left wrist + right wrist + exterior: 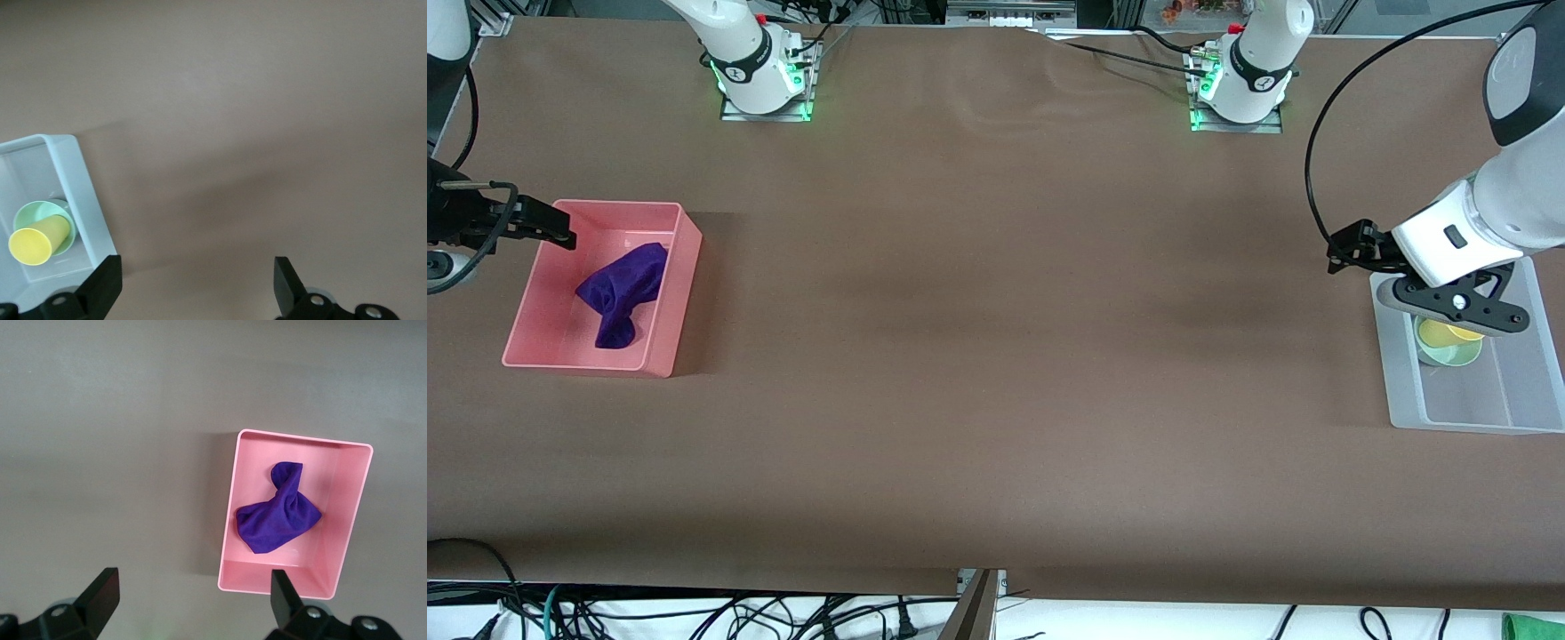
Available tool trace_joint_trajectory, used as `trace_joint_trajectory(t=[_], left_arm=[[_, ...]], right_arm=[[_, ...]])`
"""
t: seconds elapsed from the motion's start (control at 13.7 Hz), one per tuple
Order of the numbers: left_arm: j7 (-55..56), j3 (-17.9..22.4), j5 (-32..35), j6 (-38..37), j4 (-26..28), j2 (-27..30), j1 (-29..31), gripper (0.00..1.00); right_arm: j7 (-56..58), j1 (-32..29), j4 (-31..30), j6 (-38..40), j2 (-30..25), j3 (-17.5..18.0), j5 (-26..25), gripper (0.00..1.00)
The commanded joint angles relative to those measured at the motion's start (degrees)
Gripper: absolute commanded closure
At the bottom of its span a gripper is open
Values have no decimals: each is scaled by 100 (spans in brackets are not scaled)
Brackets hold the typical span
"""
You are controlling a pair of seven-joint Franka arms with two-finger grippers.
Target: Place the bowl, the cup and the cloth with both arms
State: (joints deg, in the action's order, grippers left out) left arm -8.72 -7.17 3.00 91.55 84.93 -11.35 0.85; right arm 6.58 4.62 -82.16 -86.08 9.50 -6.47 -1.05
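Two bins held everything: I saw the cup (38,239) lying in the bowl (43,223) inside the clear bin (1529,391), under my left gripper (197,287), jaws spread; farther off, the cloth (623,292) lay in the pink bin (587,360), my right gripper (193,600) spread above its rim.

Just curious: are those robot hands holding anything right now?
No. Both tools, left and right, are open and empty; cup, bowl and cloth lie in bins.

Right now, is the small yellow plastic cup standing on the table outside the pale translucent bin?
No, the small yellow plastic cup sits in the pale mint-green bowl, inside the pale translucent bin.
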Motion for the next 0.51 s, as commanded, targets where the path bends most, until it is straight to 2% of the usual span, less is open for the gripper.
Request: trace_joint_trajectory(t=[0.0, 0.15, 0.44], left_arm=[[290, 436, -142, 686, 1171, 851, -375, 0], [818, 436, -142, 864, 1569, 1125, -410, 0], [864, 454, -151, 1066, 1956, 1345, -411, 0]], right_arm=[[-78, -23, 77, 92, 8, 15, 52, 0], [-78, -23, 77, 92, 8, 15, 52, 0], [-86, -23, 77, 92, 8, 15, 52, 0]])
